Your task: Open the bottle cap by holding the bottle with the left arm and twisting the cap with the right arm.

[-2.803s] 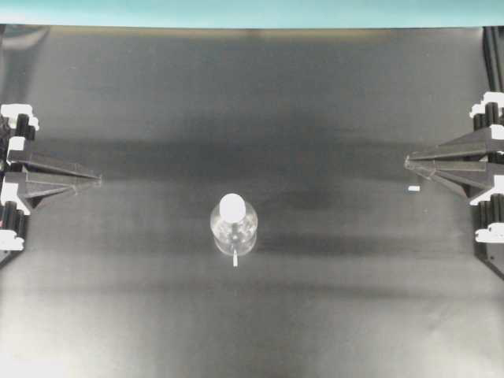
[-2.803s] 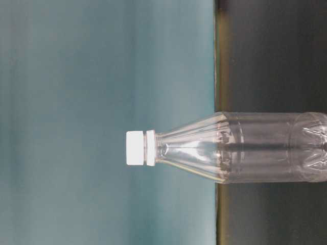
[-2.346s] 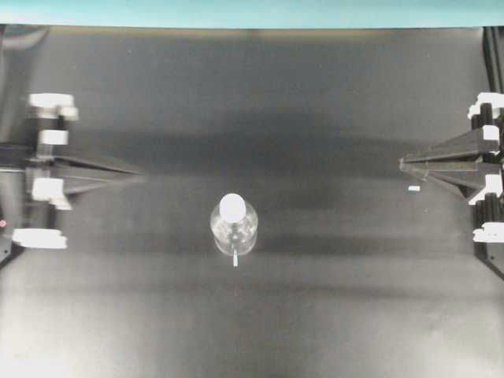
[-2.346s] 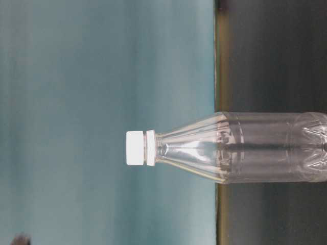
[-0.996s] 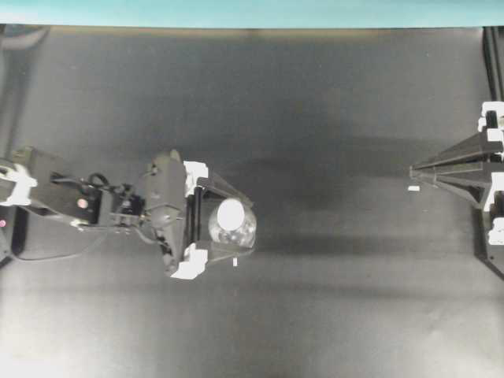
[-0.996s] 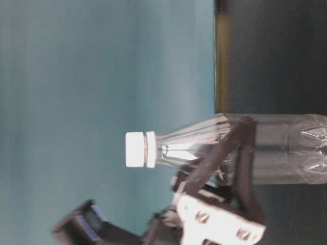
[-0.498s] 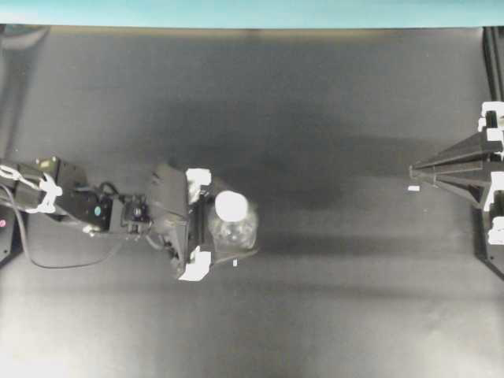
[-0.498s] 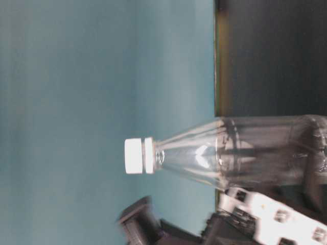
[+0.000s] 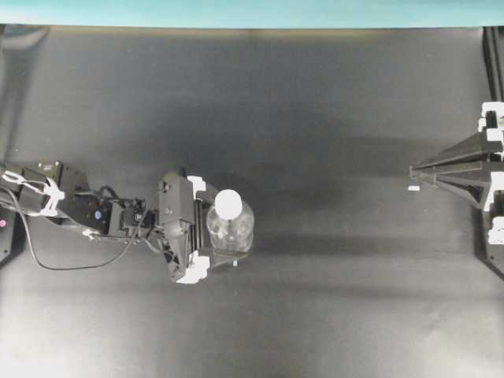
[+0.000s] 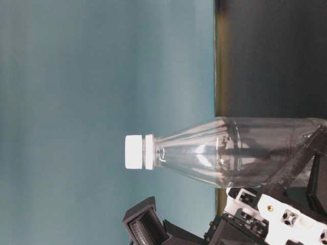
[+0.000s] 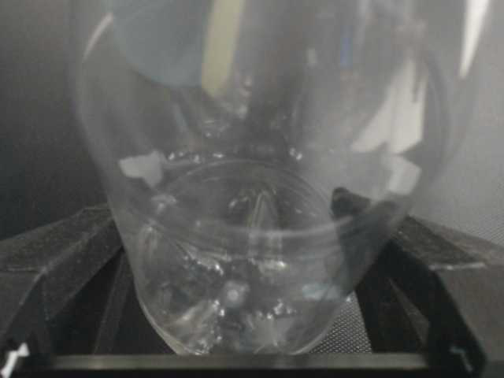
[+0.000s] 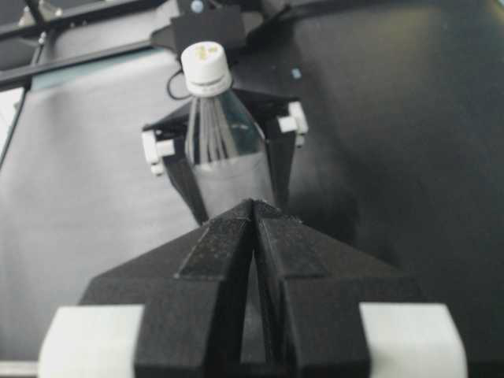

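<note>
Since a moment ago, the left gripper (image 9: 206,232) has sunk lower around the bottle (image 9: 231,228), fingers spread wide astride its base, starting to narrow, not yet clamping. At three o'clock the right gripper (image 9: 416,168) waits pinched closed, so the bottle cap (image 9: 229,203) stays untouched.

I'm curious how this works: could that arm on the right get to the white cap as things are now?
Probably yes. The bottle cap stands clear above the left gripper, which straddles only the lower bottle. Nothing lies between it and the right gripper, whose jaws are shut.

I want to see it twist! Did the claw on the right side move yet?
No. The right claw sits shut at the table's right edge, just above the tiny white fleck, exactly as before.
</note>
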`<action>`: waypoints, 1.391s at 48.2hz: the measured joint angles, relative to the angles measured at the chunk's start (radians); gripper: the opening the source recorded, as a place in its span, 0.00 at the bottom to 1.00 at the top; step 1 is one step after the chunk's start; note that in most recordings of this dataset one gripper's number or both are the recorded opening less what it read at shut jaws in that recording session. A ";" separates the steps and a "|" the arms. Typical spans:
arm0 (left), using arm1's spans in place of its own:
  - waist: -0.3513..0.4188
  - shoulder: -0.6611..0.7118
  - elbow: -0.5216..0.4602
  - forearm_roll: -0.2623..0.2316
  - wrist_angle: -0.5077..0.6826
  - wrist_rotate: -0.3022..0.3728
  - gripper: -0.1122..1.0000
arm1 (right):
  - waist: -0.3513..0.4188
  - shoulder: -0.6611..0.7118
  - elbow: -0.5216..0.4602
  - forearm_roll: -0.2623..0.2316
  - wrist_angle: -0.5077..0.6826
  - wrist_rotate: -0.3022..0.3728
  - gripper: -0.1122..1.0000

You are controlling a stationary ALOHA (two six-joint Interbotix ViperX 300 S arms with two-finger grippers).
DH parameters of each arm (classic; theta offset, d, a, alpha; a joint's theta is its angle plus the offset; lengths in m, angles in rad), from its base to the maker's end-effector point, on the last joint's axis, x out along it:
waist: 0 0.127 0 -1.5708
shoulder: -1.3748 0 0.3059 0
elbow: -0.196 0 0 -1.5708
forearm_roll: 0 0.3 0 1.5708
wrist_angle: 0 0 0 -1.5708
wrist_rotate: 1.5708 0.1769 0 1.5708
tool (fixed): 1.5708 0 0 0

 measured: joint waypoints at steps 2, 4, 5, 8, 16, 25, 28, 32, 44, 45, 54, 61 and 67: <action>0.000 -0.005 -0.002 -0.002 0.000 0.003 0.89 | 0.000 0.000 0.000 0.000 0.006 0.002 0.11; -0.002 -0.011 -0.005 0.000 0.000 0.006 0.88 | 0.000 0.000 0.002 0.005 0.018 0.006 0.11; -0.002 -0.018 -0.005 0.000 0.000 0.009 0.88 | 0.000 0.000 0.000 0.006 0.026 0.011 0.11; -0.002 -0.031 -0.006 -0.002 0.000 0.012 0.88 | 0.000 0.000 -0.003 0.014 0.060 0.032 0.11; -0.006 -0.061 -0.008 0.000 0.005 0.025 0.88 | 0.002 0.002 -0.040 0.018 0.192 0.110 0.11; -0.003 -0.094 -0.021 -0.002 0.009 0.038 0.88 | 0.011 0.038 -0.127 0.020 0.364 0.155 0.11; -0.002 -0.097 -0.028 0.000 0.017 0.060 0.88 | 0.035 0.067 -0.167 0.020 0.422 0.156 0.13; 0.000 -0.097 -0.035 0.000 0.034 0.091 0.88 | 0.067 0.143 -0.241 0.023 0.526 0.158 0.19; 0.029 -0.095 -0.048 0.000 0.087 0.137 0.88 | 0.057 0.365 -0.433 0.025 0.676 0.160 0.60; 0.034 -0.094 -0.048 -0.002 0.087 0.138 0.88 | 0.057 0.383 -0.446 0.026 0.675 0.161 0.64; 0.049 -0.044 -0.038 0.000 0.054 0.137 0.88 | 0.055 0.558 -0.626 0.035 0.690 0.164 0.77; 0.041 -0.021 -0.037 0.000 0.015 0.138 0.88 | 0.054 0.718 -0.813 0.057 0.779 0.179 0.77; 0.040 -0.015 -0.035 0.000 -0.003 0.138 0.88 | 0.052 0.871 -0.996 0.086 0.919 0.241 0.77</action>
